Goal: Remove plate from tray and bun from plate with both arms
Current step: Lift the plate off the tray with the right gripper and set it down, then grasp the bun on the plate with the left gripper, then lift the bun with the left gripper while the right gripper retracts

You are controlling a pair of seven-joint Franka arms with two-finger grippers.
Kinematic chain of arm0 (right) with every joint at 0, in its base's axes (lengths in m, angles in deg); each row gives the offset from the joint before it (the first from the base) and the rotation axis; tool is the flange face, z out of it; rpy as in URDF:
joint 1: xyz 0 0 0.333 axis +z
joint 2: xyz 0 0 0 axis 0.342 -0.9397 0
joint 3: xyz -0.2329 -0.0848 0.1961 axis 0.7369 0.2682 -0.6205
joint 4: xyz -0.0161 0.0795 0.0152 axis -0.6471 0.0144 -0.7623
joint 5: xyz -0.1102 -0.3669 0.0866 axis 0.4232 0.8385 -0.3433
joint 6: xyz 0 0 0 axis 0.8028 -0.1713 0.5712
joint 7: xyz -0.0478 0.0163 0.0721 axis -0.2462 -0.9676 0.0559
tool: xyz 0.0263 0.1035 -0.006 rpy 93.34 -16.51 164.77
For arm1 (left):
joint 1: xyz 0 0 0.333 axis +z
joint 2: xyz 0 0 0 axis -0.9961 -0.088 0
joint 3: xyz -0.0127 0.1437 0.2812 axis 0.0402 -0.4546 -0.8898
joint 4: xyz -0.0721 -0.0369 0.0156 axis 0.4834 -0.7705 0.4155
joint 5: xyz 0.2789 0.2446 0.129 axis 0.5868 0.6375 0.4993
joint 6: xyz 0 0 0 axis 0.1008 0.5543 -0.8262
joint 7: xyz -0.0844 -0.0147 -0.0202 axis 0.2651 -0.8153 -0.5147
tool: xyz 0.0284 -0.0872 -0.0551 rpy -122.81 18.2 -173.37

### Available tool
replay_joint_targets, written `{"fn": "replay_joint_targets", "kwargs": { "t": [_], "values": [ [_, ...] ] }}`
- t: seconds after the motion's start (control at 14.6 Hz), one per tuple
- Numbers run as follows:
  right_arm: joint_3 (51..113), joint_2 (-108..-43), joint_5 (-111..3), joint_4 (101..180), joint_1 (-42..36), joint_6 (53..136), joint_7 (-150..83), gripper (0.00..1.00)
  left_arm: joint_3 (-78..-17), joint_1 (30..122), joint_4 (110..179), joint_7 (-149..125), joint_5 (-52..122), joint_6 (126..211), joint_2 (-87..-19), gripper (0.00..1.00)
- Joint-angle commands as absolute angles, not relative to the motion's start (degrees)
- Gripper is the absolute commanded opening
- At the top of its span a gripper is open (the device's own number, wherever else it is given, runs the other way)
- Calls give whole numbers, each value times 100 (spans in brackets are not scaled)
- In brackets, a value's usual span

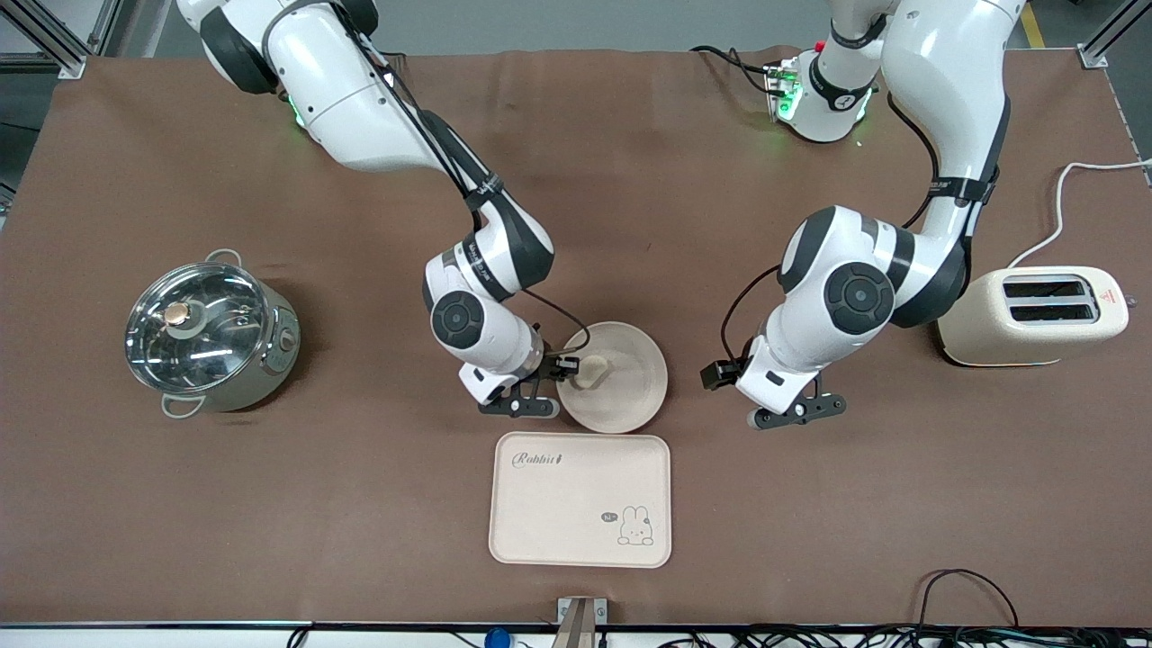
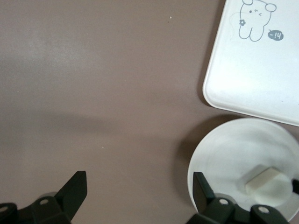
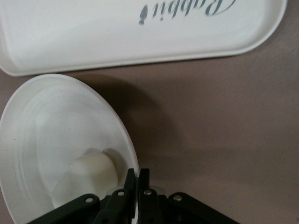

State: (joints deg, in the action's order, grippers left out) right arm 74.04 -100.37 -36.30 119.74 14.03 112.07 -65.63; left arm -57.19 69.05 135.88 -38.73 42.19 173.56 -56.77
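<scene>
- Tray: rectangular, cream, with a rabbit print and the word "Rabbit"; lies flat on the brown tablecloth, nearest the front camera, nearer than both claws and just clear of the plate's rim.
- Plate: round, cream-white, shallow with a raised rim; its rim at the right arm's end sits between the right claw's fingers. In the right wrist view the plate looks tilted, though whether it is off the cloth cannot be told.
- Bun: small pale lump resting in the plate, close to the right claw's fingertips; seen also in the left wrist view and the right wrist view.
- Right claw: low at the plate's edge, fingers pressed together and pinching the rim.
- Left claw: fingers spread wide, gripping nothing, over bare cloth beside the plate, toward the left arm's end of the table; one fingertip shows against the plate's rim in its wrist view.
- Pot: steel with a glass lid, well away from the right claw, at the right arm's end of the table.
- Toaster: cream, two slots, near the left arm's elbow, at the left arm's end of the table.
</scene>
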Motion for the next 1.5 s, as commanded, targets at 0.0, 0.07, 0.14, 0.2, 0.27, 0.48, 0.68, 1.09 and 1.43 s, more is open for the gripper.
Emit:
{"fn": "replay_joint_targets", "kwargs": {
  "t": [0.0, 0.07, 0.14, 0.2, 0.27, 0.48, 0.68, 1.09, 1.43],
  "values": [
    [7273, -9691, -3719, 12527, 1349, 11365, -6406, 2, -5730, 6887, 13675, -3926, 4196, 17447, -5616, 100],
    [7272, -9691, -3728, 12527, 1331, 11330, -6467, 23, -5730, 6860, 13675, -3969, 4196, 17447, -5607, 100],
    [7272, -9691, -3728, 12571, 1279, 11313, -6468, 37, -5730, 6825, 13675, -4126, 4205, 17456, -5607, 100],
    [7281, -9674, -3728, 12667, 1252, 11312, -6459, 48, -5739, 6721, 13666, -4372, 4205, 17482, -5616, 100],
    [7290, -9622, -3728, 12703, 1165, 11295, -6424, 86, -5739, 6546, 13666, -4661, 4205, 17621, -5616, 100],
    [7299, -9437, -3710, 12694, 875, 10971, -6371, 100, -5739, 6097, 13675, -5234, 4205, 18166, -5817, 100],
    [7342, -9034, -3649, 12712, 629, 10864, -6380, 100, -5747, 5797, 13657, -5385, 4214, 18545, -6063, 100],
    [8159, -7866, -3297, 12624, 155, 9435, -5039, 100, -5739, 5472, 13640, -5666, 4617, 19143, -6556, 100],
    [8450, -7372, -2279, 12099, -338, 8415, -4675, 100, -5739, 5191, 13595, -5965, 4873, 20038, -7004, 100]
  ]
}}
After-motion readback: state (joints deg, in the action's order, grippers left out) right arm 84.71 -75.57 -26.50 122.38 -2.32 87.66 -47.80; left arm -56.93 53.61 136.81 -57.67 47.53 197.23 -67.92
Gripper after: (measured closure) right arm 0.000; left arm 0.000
